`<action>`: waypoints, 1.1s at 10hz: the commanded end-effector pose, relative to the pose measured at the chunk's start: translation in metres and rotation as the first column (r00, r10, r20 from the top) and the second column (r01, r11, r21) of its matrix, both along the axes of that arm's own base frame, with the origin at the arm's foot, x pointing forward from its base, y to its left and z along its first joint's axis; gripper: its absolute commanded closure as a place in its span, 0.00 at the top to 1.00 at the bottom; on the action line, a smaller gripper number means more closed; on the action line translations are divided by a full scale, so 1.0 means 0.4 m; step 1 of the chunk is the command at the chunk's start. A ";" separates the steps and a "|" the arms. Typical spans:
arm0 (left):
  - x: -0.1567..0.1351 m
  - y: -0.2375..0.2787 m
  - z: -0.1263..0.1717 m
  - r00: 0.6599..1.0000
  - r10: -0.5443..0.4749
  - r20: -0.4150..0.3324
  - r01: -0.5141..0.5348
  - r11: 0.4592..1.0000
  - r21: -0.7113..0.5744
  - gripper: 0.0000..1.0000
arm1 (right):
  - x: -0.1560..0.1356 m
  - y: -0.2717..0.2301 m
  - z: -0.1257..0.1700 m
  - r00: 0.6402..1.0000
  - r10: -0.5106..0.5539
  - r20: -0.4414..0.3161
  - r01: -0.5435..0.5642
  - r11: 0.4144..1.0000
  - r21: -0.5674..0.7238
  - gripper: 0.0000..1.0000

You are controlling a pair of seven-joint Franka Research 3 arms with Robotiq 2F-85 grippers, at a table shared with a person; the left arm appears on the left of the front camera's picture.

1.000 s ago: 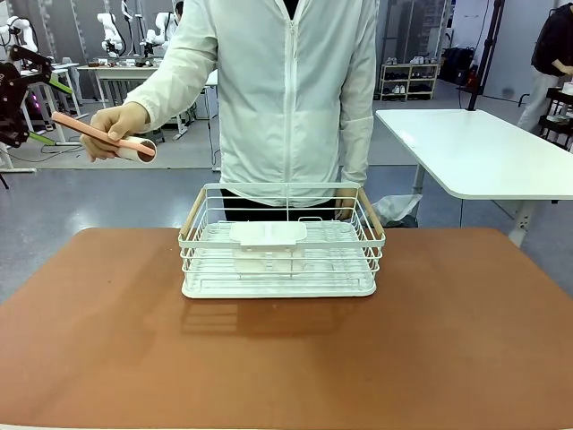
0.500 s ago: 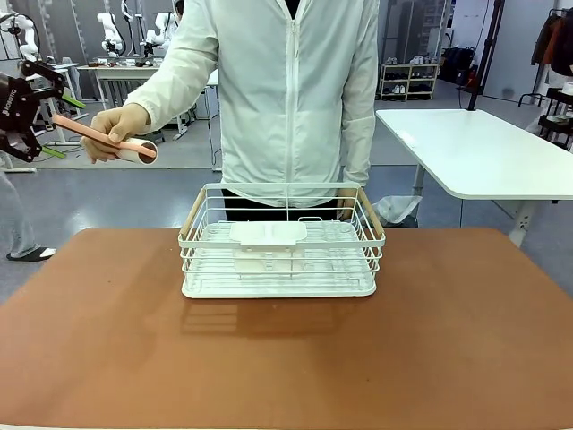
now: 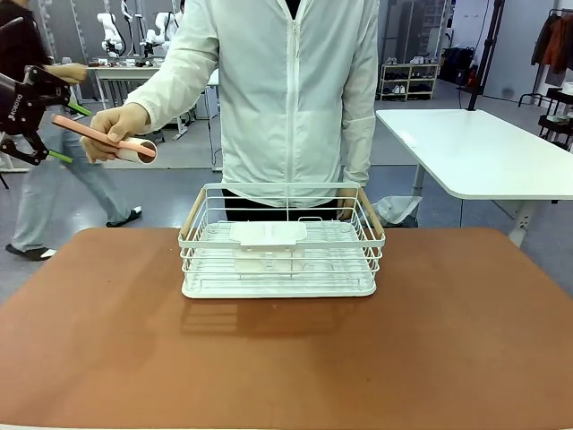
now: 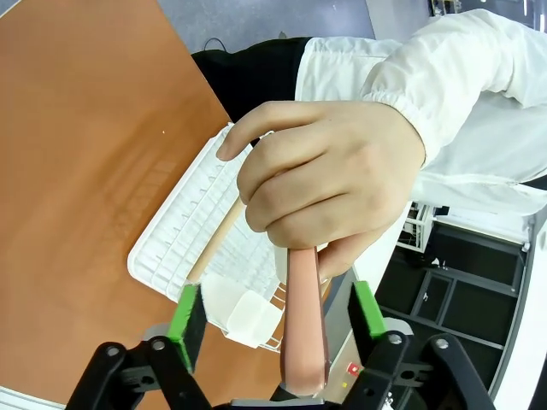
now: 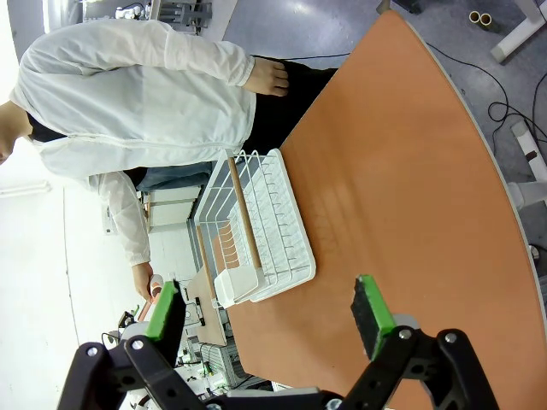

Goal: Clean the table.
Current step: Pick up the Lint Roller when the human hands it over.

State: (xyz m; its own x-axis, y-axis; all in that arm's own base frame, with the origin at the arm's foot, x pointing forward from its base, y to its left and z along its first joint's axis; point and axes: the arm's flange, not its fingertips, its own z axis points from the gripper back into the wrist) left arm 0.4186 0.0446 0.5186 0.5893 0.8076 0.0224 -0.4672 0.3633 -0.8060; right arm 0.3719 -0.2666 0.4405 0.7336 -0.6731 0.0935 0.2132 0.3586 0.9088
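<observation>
White wire basket (image 3: 279, 288), pink roller (image 3: 79, 127), perhaps for lint, white-topped table (image 3: 474, 152)

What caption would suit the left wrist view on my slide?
Open left claw straddles the pink roller handle held out by a person's hand; white basket on the brown table behind.

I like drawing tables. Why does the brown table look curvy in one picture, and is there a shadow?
Right wrist view: the wide-angle lens bends the table's edge; front view: it runs straight, and the basket casts a soft shadow toward the camera.
</observation>
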 end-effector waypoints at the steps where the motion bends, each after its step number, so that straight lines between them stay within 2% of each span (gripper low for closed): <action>1: 0.012 -0.004 -0.016 0.998 0.011 0.057 -0.010 1.000 -0.015 0.71 | 0.000 0.000 0.006 1.000 0.003 0.022 -0.003 1.000 0.009 1.00; 8: 0.012 0.002 -0.010 0.998 0.010 0.060 -0.008 0.999 -0.043 0.05 | 0.000 0.000 0.006 1.000 0.003 0.022 -0.003 1.000 0.009 1.00; 9: 0.012 0.004 -0.010 0.998 0.017 0.067 -0.015 0.999 -0.038 0.00 | 0.000 0.000 0.006 1.000 0.003 0.022 -0.003 1.000 0.009 1.00; 11: 0.010 0.007 -0.004 0.997 0.015 0.075 -0.012 0.999 -0.035 0.00 | 0.000 0.000 0.006 1.000 0.003 0.022 -0.003 1.000 0.009 1.00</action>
